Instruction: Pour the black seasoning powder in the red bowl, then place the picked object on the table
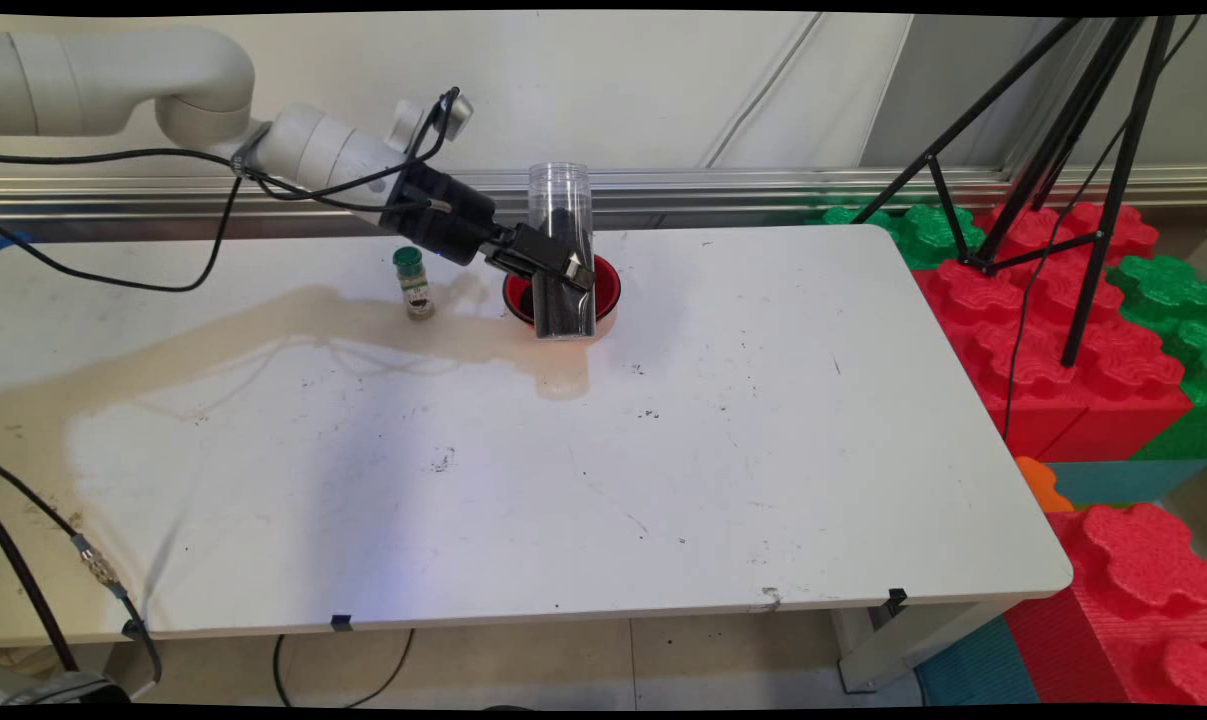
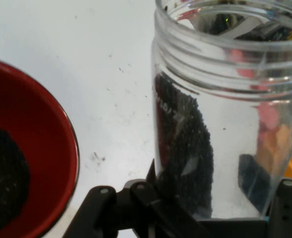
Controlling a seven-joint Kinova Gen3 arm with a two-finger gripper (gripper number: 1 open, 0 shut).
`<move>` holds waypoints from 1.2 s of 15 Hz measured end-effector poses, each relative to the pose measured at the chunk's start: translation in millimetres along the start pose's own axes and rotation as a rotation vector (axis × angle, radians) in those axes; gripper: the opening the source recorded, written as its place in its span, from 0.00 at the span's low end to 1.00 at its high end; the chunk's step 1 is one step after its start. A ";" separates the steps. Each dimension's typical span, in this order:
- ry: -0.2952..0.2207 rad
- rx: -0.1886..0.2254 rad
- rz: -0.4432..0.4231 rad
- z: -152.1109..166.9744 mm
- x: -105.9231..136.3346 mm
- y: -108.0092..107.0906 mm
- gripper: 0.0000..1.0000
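My tool (image 1: 553,272) grips a clear jar (image 1: 561,250) of dark grains, long axis near upright, mouth up, over the red bowl (image 1: 608,285) on the worktop (image 1: 763,450); a green-capped bottle (image 1: 415,283) stands nearby.

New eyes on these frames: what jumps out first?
The black end effector grips a tall clear jar partly filled with dark grains, upright at the table's far side. Right behind the jar sits a red bowl with dark grains inside. Left of them stands a small green-capped spice bottle, in the arm's long tan shadow.
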 end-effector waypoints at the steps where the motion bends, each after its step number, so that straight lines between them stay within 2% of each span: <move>1: 0.002 0.010 0.041 -1.5 -0.3 3.1 0.00; 6: 0.023 0.062 0.262 -11.0 -4.1 20.8 0.00; 12: 0.045 0.100 0.480 -18.9 -19.0 45.1 0.00; 18: 0.057 0.116 0.605 -23.5 -39.4 62.2 0.00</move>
